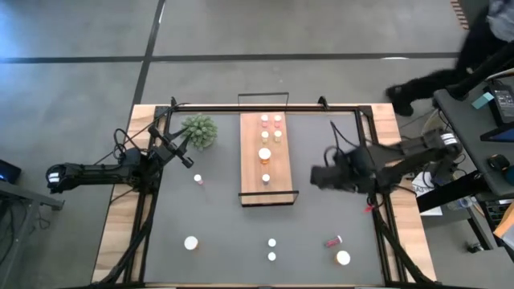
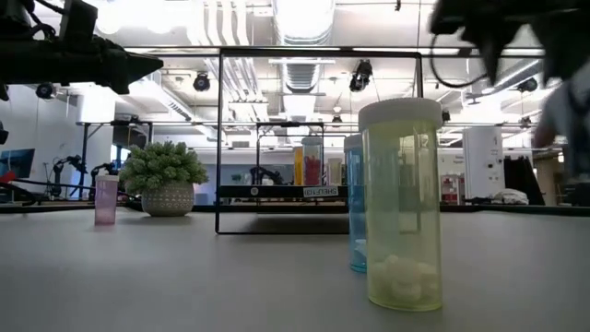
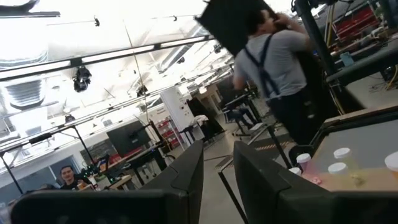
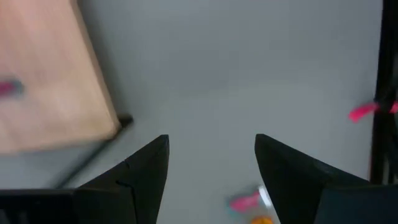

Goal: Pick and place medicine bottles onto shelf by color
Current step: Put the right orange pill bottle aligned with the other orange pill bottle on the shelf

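Observation:
The light-wood shelf (image 1: 266, 164) lies mid-table and carries several white-capped medicine bottles (image 1: 271, 128), which stand toward its far end. More bottles are spread over the grey table: a pink one (image 1: 198, 180), a yellowish one (image 1: 191, 242), two small ones (image 1: 272, 242), a red one lying on its side (image 1: 333, 240) and an orange one (image 1: 343, 258). My right gripper (image 4: 211, 162) hangs open above bare table, just right of the shelf's near corner (image 4: 115, 124), with nothing between its fingers. My left gripper (image 1: 185, 157) waits slightly open at the table's left, raised and pointing slightly upward.
A green spiky plant (image 1: 199, 130) in a pot stands left of the shelf's far end. Black frame bars (image 1: 265, 107) run along the table's edges. A person (image 3: 273, 62) stands beyond the table's far right. In the low view a yellowish bottle (image 2: 400, 203) stands before a blue one (image 2: 355, 203).

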`<control>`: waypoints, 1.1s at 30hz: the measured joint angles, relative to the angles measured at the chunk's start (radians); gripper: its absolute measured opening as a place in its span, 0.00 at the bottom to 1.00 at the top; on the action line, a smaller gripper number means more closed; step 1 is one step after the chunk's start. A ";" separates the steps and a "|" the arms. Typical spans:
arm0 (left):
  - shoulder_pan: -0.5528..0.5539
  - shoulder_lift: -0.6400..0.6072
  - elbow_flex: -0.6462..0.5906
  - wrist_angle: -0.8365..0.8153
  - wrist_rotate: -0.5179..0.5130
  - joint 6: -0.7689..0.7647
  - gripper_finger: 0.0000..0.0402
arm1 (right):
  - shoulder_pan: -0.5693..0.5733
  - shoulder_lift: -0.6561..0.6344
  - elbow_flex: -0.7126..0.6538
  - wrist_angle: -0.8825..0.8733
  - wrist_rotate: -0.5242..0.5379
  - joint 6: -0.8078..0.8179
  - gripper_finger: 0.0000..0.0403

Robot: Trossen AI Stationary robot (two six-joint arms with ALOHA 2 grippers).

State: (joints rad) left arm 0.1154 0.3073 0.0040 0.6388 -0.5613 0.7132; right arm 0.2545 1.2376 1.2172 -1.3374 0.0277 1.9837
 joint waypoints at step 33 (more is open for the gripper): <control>0.000 0.000 0.000 0.000 0.000 0.000 0.18 | 0.384 0.047 -0.175 0.227 -0.066 0.299 0.57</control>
State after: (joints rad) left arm 0.1151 0.3070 0.0043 0.6388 -0.5610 0.7132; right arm 0.6388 1.2847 1.0424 -1.1108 -0.0380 2.2828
